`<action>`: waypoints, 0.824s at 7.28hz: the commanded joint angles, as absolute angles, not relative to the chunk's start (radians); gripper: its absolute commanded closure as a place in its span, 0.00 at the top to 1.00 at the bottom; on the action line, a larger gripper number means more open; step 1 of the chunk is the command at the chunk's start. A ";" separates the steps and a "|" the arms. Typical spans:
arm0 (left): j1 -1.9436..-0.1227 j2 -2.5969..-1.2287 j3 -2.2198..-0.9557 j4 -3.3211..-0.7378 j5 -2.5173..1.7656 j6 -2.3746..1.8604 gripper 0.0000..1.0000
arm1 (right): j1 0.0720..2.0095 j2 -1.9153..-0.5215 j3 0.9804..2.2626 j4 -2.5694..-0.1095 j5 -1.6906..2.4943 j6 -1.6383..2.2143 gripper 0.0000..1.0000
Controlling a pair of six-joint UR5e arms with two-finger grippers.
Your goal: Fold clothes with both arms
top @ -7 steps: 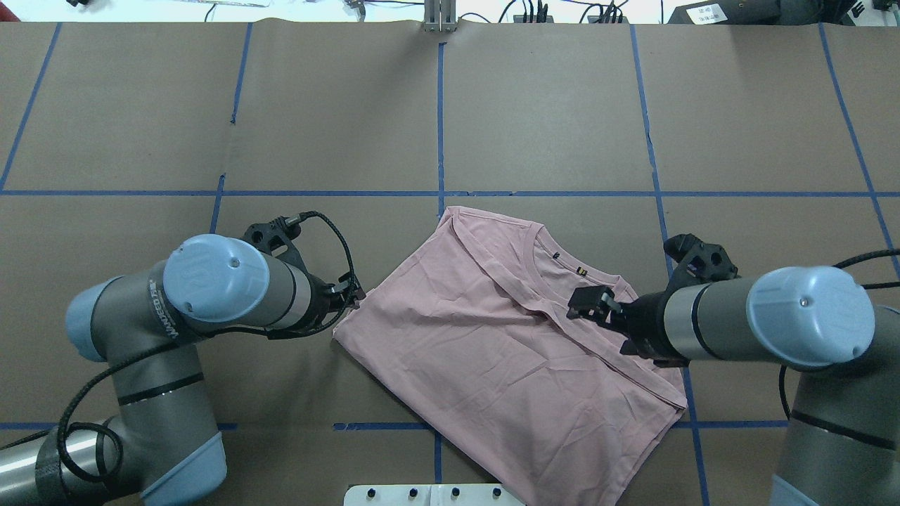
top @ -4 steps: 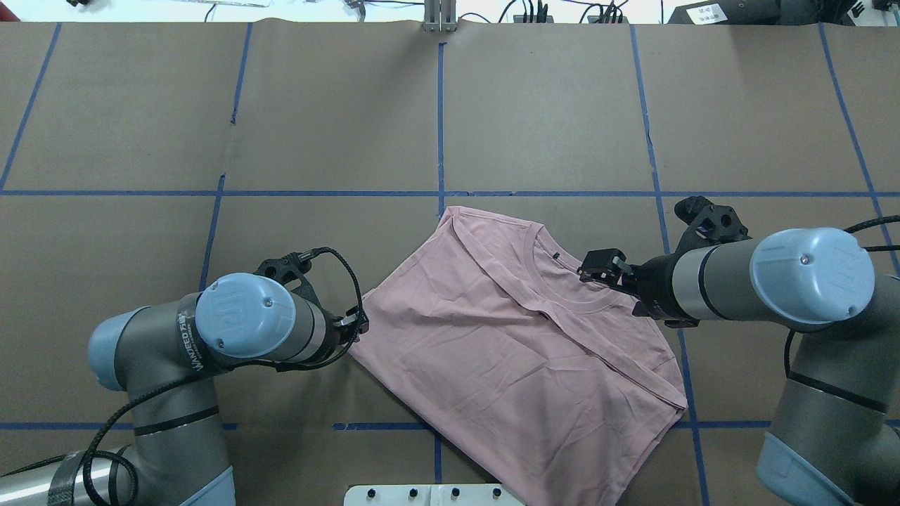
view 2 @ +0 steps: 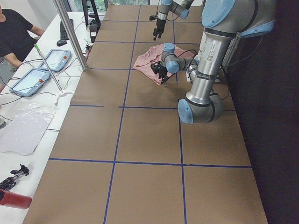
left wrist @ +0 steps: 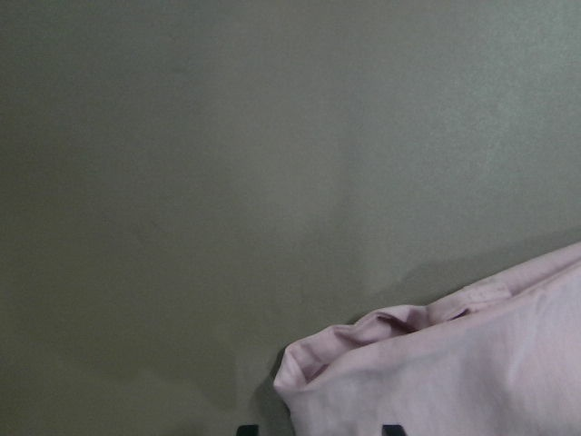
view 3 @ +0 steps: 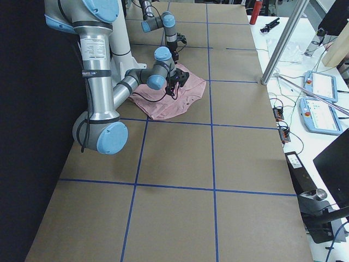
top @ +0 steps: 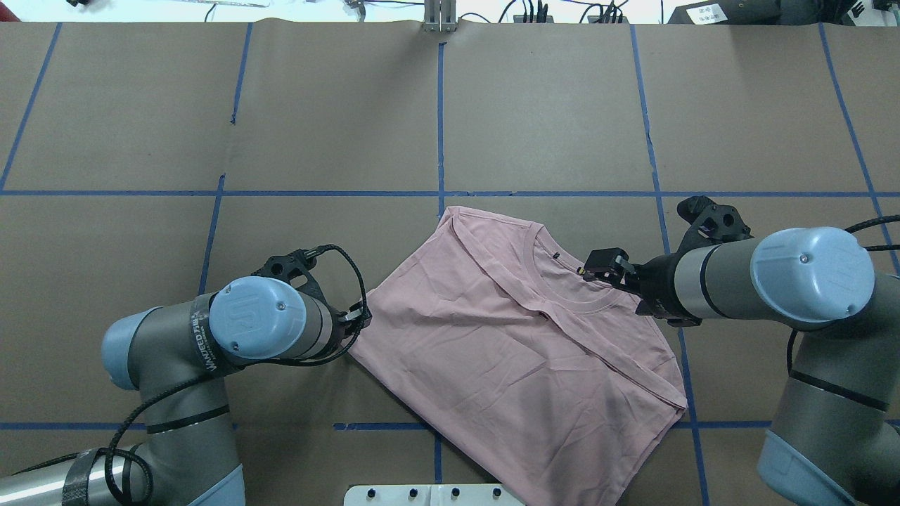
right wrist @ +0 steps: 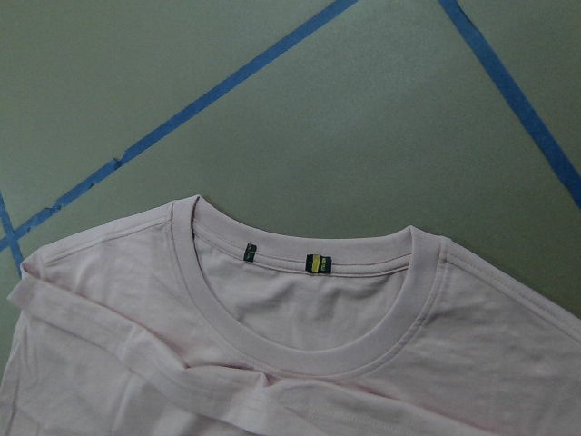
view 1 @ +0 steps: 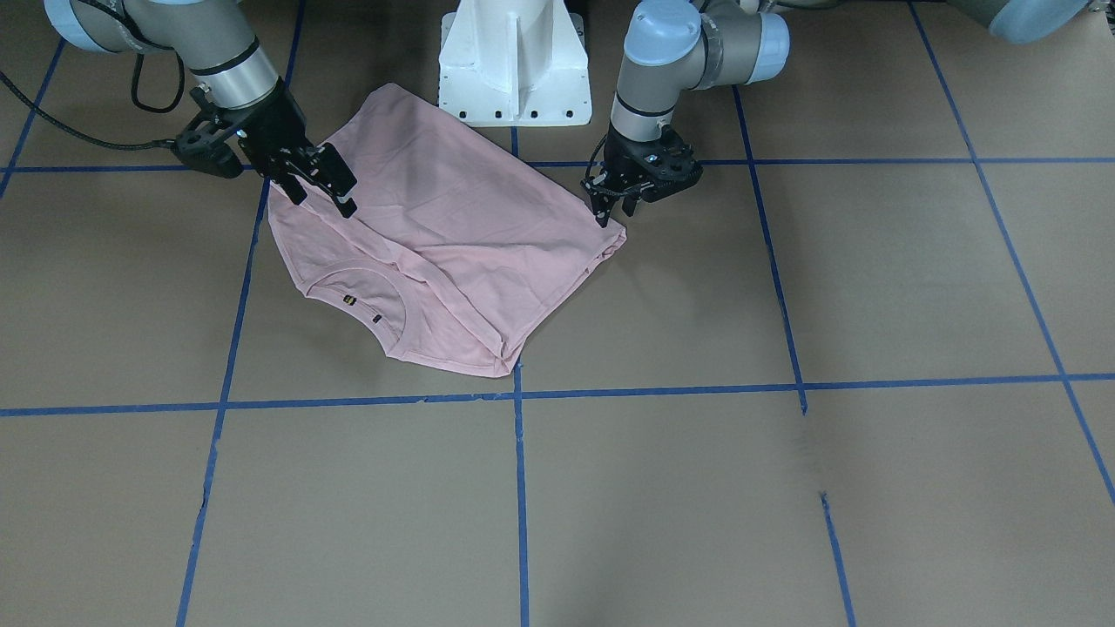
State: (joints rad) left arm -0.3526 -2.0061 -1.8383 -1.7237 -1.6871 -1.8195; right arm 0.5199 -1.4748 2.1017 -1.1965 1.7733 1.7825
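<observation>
**Operator:** Where does the T-shirt [top: 506,351] lie?

**Technician:** Flat on the surface [top: 316,119], plain side up and part-folded. Its hem end almost reaches the pedestal base [top: 429,494]. The collar [top: 562,299] is at the end farthest from that base.

**Operator:** State of each tool, working outward from the base?

**Technician:** The left tool [top: 361,318] sits at the folded corner on the base's left side. Its jaws are apart, with the corner between them and apparently not pinched. Further out, the right tool [top: 596,263] hangs by the collar's outer edge, jaws spread, holding nothing.

**Operator:** What changed in the last second?

**Technician:** The right tool has drawn back off the collar toward the shoulder edge. The left tool has shifted closer to the base, and the corner stayed where it was.

**Operator:** Meaning?

**Technician:** Probably one fold is laid and both tools are repositioning for the next grasp
</observation>
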 commanded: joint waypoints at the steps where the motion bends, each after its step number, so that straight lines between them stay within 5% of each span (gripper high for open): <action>1: -0.353 -2.014 -1.818 -1.724 -1.678 -1.819 0.49 | 0.520 -1.476 2.102 -1.198 1.773 1.782 1.00; 4: -0.353 -2.022 -1.789 -1.724 -1.671 -1.818 0.44 | 0.520 -1.477 2.102 -1.198 1.773 1.782 1.00; 6: -0.353 -2.022 -1.787 -1.723 -1.667 -1.816 0.00 | 0.520 -1.477 2.102 -1.198 1.773 1.782 1.00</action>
State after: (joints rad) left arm -0.3528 -2.0216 -1.7893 -1.7232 -1.6701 -1.8175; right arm 0.5200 -1.4772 2.1016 -1.1980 1.7727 1.7825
